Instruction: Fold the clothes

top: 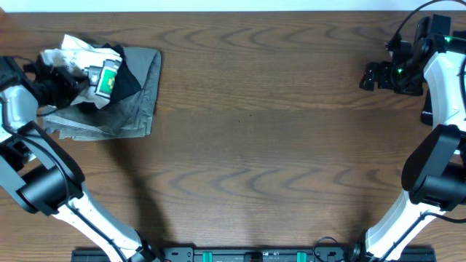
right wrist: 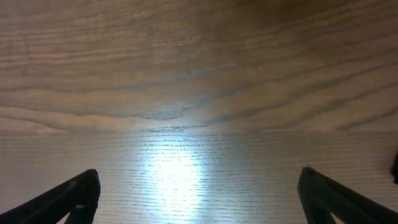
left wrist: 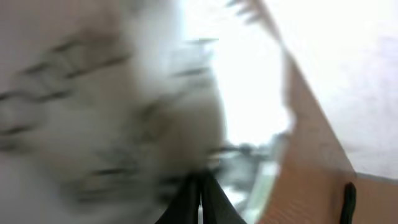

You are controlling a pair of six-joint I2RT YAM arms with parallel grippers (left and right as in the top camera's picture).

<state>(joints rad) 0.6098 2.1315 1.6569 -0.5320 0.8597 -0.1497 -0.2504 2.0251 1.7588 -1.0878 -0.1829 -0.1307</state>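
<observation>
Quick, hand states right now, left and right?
Left hand: closed, apparently pinching the white T-shirt.
Right hand: open, empty, over the table.

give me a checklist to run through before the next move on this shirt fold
1. left gripper shut on the white T-shirt: ok
2. T-shirt spread flat: not ok, bunched in a heap on the grey cloth
3. right gripper open and free: ok
4. right gripper close to the shirt: not ok, it is over bare table at the far side
5. which part of the shirt is pinched: cannot tell, the left wrist view is blurred
</observation>
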